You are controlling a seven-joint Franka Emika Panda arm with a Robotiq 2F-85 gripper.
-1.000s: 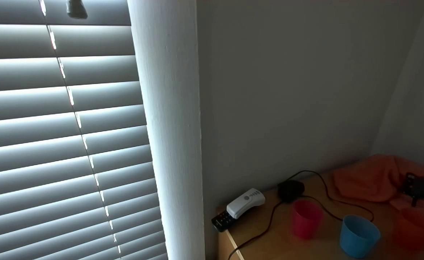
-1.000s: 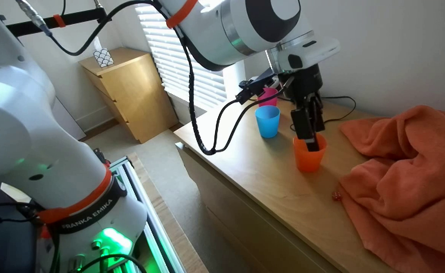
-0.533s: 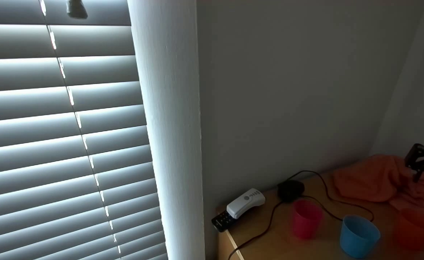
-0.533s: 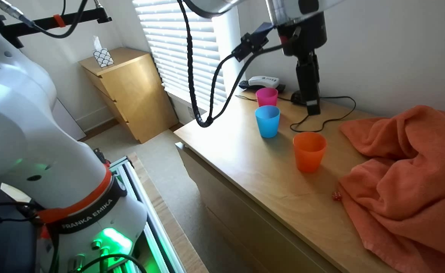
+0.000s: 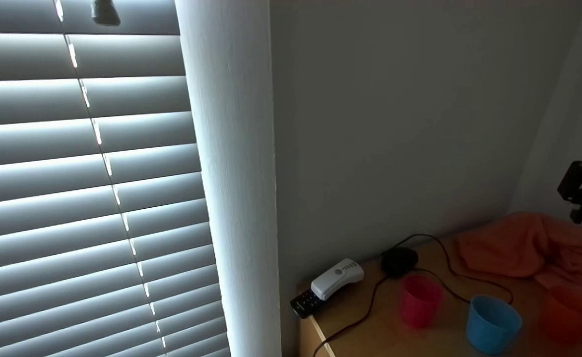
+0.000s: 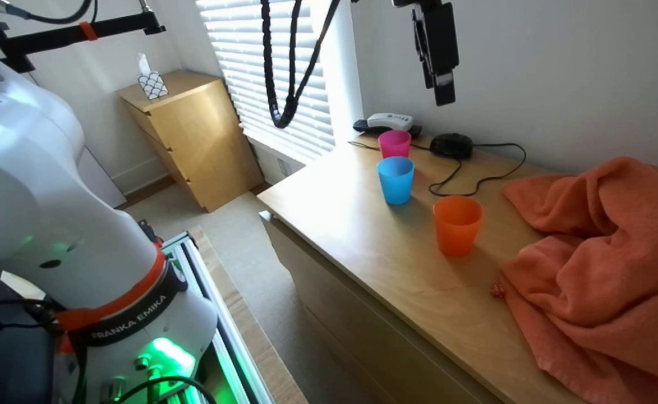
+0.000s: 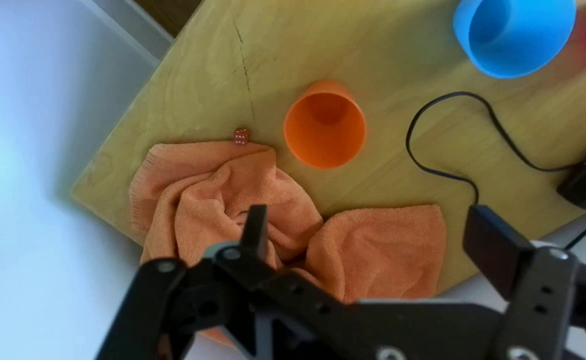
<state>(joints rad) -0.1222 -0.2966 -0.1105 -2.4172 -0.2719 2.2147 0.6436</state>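
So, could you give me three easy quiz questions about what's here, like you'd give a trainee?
1. Which cup stands between the pink cup and the orange cup?
2. True or false: the gripper is open and holds nothing.
3. Fill in: a small red ____ lies at the edge of the orange towel.

Key:
1. The blue cup.
2. True.
3. Die.

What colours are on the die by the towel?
The die is red with pale dots, clearest in the wrist view.

The spread end effector (image 7: 372, 225) hangs above a towel (image 7: 293, 210) near an orange cup (image 7: 325, 127).
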